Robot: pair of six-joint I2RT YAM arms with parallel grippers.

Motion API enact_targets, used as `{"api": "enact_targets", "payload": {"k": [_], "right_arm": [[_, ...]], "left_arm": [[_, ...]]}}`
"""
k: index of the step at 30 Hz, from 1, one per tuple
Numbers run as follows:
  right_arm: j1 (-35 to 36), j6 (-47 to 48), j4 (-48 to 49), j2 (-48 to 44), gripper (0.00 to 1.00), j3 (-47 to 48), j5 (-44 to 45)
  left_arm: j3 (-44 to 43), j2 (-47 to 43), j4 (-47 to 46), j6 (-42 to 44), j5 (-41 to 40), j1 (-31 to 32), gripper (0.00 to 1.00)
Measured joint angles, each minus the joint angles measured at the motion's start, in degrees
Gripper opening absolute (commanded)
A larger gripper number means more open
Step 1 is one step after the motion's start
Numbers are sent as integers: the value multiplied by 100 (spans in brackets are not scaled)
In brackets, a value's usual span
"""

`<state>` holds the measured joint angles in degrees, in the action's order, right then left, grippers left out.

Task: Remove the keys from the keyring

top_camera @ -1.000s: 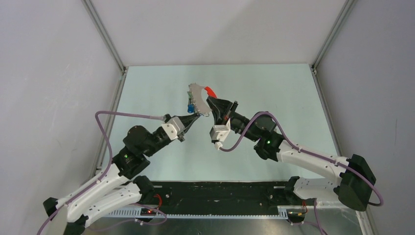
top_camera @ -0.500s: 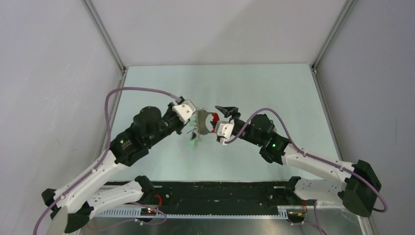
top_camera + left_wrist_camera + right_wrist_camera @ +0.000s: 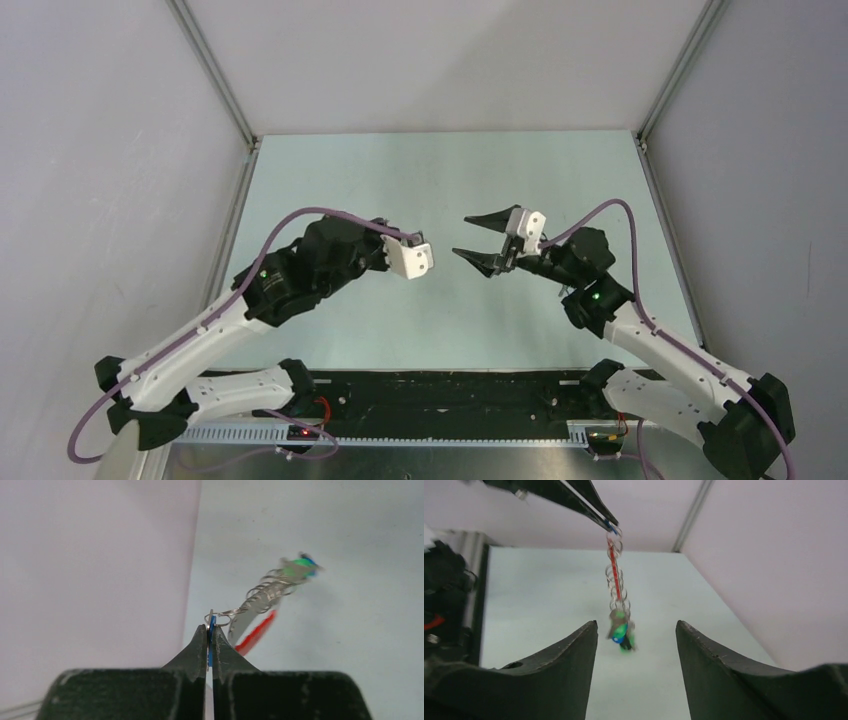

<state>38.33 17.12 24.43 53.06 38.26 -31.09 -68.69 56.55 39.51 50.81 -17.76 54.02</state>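
— What's different from a second ago?

— The right black two-finger gripper [image 3: 636, 624] has let go. It had the bunch by the red band. Now its jaws stand wide apart and it has drawn back, carrying nothing.

— So what holds the bunch?

— The left black gripper [image 3: 210, 629] alone, jaws pressed together on one small blue-capped silver key [image 3: 211, 621]. Going outward from there comes the thin metal keyring [image 3: 260, 596], strung out as a run of silver loops with its bright red curved band [image 3: 255, 634] alongside. The green- and blue-capped keys [image 3: 299, 566] are at the far end, blurred, clear of the pale green table [image 3: 350, 655].

— Any key off yet?

— None that I can see. I judge the right gripper must take hold afresh; the bunch hangs just beyond its open tips.
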Motion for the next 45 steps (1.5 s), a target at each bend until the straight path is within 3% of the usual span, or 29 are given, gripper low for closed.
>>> {"api": "enact_targets", "payload": {"k": [5,12,17,27,45], "right_arm": [[-44,-769,651,118,43,0,-363],[-11,-1110,1165,251,38,0,-654],[26,-1088,1276,260,34,0,-734],[219,-890,1158,437,30,2,-876],[758,-138,981,619,27,2,-664]], "left_arm": [[315,-317,-608,863,28,208,0],[1897,-1366,-2702,1290,935,223,0],[2977,-1624,-3919,1377,1513,223,0],[3163,-1698,-4819,1233,1996,223,0],[3333,-2000,-4977,1060,2592,221,0]]}}
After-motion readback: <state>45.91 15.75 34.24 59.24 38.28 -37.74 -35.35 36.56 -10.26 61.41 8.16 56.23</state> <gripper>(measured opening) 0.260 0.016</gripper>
